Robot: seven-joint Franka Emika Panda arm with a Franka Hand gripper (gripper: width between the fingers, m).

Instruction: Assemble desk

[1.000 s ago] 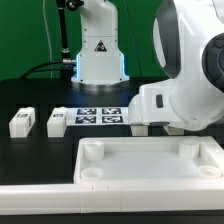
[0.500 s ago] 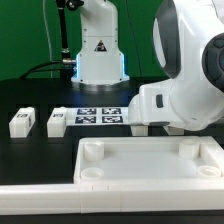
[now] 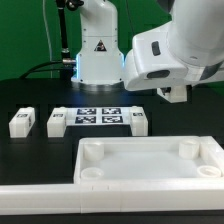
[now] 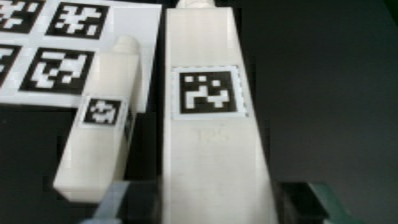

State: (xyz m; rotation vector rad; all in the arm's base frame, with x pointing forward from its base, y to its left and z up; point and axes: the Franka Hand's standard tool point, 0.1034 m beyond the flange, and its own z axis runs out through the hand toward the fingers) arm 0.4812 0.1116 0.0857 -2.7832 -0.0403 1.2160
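Bright, even light glares off my white arm above the black table, while the leg nearest my wrist camera looks soft and grainy.

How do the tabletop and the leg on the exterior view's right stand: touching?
Apart. The exterior view shows black table between that leg and the tabletop rim.

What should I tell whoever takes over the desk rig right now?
The hand is shut on one leg, held in the air to the exterior view's right of the marker board.
A second leg lies at that board's right edge; two more legs lie to its left.
The tabletop lies in front, sockets up and empty.
Done: one leg gripped. Left: fit all four legs.
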